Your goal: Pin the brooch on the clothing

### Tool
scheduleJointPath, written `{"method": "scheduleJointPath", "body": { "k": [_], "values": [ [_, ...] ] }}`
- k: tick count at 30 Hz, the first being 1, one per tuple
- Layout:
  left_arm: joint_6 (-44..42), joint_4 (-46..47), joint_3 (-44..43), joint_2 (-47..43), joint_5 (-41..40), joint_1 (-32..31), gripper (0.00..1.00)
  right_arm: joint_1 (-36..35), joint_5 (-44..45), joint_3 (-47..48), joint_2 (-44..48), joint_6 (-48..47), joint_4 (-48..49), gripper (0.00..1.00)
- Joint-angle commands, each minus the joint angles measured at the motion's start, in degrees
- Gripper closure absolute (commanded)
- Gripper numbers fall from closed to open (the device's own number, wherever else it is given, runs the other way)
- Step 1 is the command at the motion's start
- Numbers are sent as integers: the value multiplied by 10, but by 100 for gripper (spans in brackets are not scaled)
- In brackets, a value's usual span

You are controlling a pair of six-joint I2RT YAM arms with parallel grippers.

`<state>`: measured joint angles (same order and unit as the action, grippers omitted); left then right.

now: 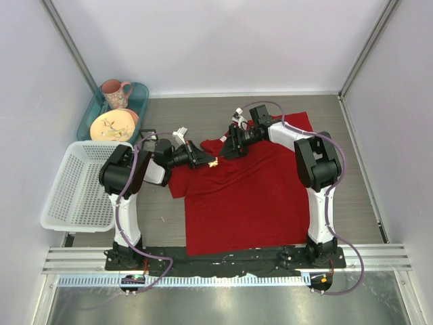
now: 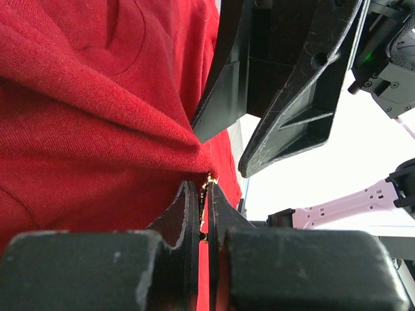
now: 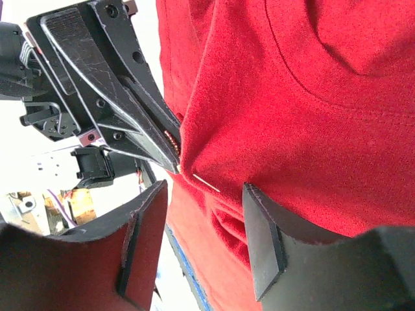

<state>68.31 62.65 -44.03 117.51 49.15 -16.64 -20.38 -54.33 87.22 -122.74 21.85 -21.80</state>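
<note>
The clothing, a bright red T-shirt, lies spread on the table. Near its collar my left gripper is shut on the brooch, a tiny pale speck at its tips. In the left wrist view the brooch sits pinched at the tips of the shut left gripper, pressed against a raised fold of clothing. My right gripper stands open just opposite, its fingers either side of that fold. The thin pin pokes out of the fabric beside the left gripper's fingertips.
A white mesh basket stands at the left edge. Behind it a teal tray holds a pink mug and a plate. Walls close in the table at the back and sides.
</note>
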Motion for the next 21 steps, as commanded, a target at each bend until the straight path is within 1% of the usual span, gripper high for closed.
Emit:
{"method": "scheduleJointPath", "body": {
  "k": [1,2,6,9,11,12,14,15,19,20,21],
  "values": [
    [-16,19,-12,-8,10,-2,100,2,-25,-1,10,26,42,46],
    [-15,19,-12,-8,11,-2,100,1,-27,-4,9,31,47,46],
    [-15,18,-13,-7,11,-2,100,-4,-37,-18,9,62,91,57],
    [-15,18,-12,-10,12,-2,100,-5,-40,-17,8,70,99,62],
    [-16,17,-11,-11,13,-2,100,-5,-41,-17,8,71,98,64],
    [-16,17,-11,-11,13,-1,100,-5,-41,-18,9,70,98,69],
    [-18,15,-11,-12,13,-2,100,-5,-40,-20,10,66,98,75],
    [-19,14,-11,-13,12,-2,100,-6,-40,-22,13,65,98,80],
    [-19,12,-11,-13,13,-2,100,-5,-37,-25,14,66,98,86],
    [-19,12,-11,-13,13,-2,100,-4,-33,-25,15,66,98,88],
    [-20,12,-11,-14,12,-2,100,-5,-32,-25,15,66,98,93]
  ]
}}
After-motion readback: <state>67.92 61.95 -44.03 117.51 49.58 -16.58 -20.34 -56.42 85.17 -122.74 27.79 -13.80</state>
